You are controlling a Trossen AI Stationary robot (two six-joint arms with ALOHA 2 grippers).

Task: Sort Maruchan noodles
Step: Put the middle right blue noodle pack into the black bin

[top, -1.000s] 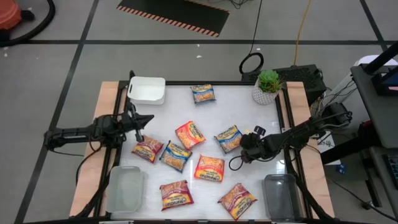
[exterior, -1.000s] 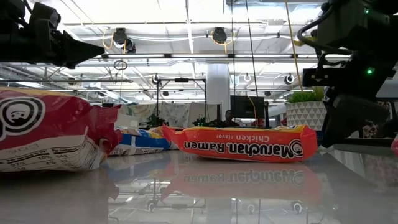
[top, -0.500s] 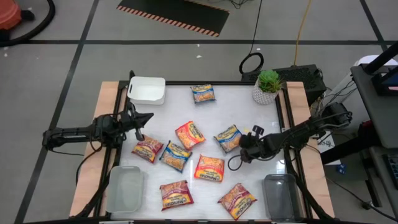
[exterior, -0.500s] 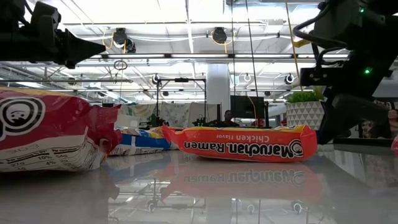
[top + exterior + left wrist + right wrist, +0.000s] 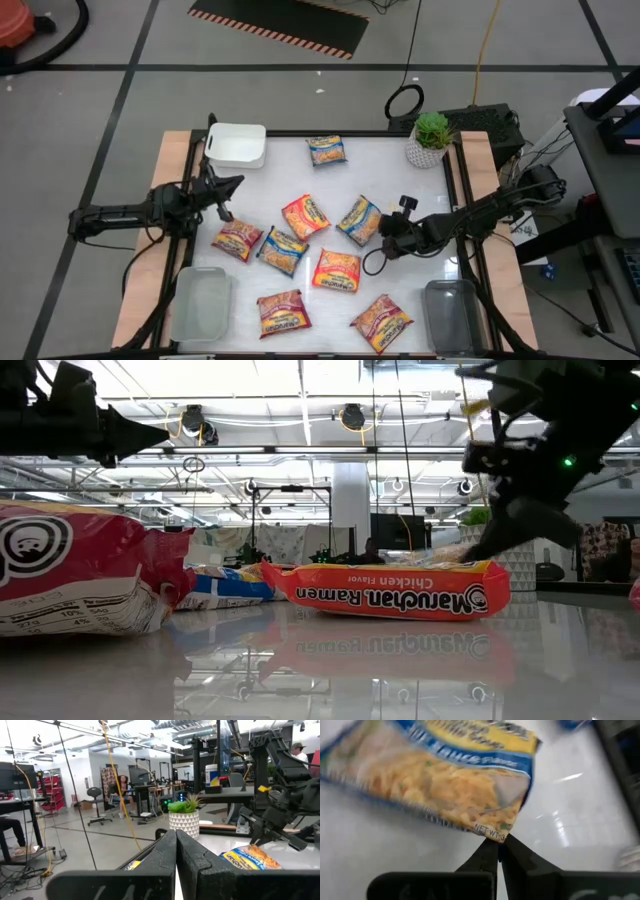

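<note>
Several Maruchan noodle packets lie flat on the white table: a blue one (image 5: 327, 150) far back, orange ones (image 5: 306, 216) (image 5: 337, 270) (image 5: 381, 322), dark red ones (image 5: 237, 240) (image 5: 284, 312) and a blue one (image 5: 283, 250). My right gripper (image 5: 384, 231) is shut on another blue packet (image 5: 357, 219) right of the middle. My left gripper (image 5: 236, 183) hovers shut with nothing in it over the table's left part, pointing about level across the table. My right gripper pinches one corner (image 5: 492, 832) of the blue packet between its two fingertips (image 5: 485, 851). The fingers slant down from the table's right side. The held corner is raised and the packet tilts away from the fingers. Whether its far end rests on the table I cannot tell.
A white bin (image 5: 236, 145) stands at the far left. Clear bins sit at the near left (image 5: 203, 303) and near right (image 5: 449, 315). A potted plant (image 5: 431, 138) stands at the far right. Wooden rails edge the table.
My right gripper has risen a little, rolled, and gone slightly toward the table's left edge. The blue packet in it has turned about and shifted a little toward the left, its held corner lifted. My left gripper has tipped up slightly.
</note>
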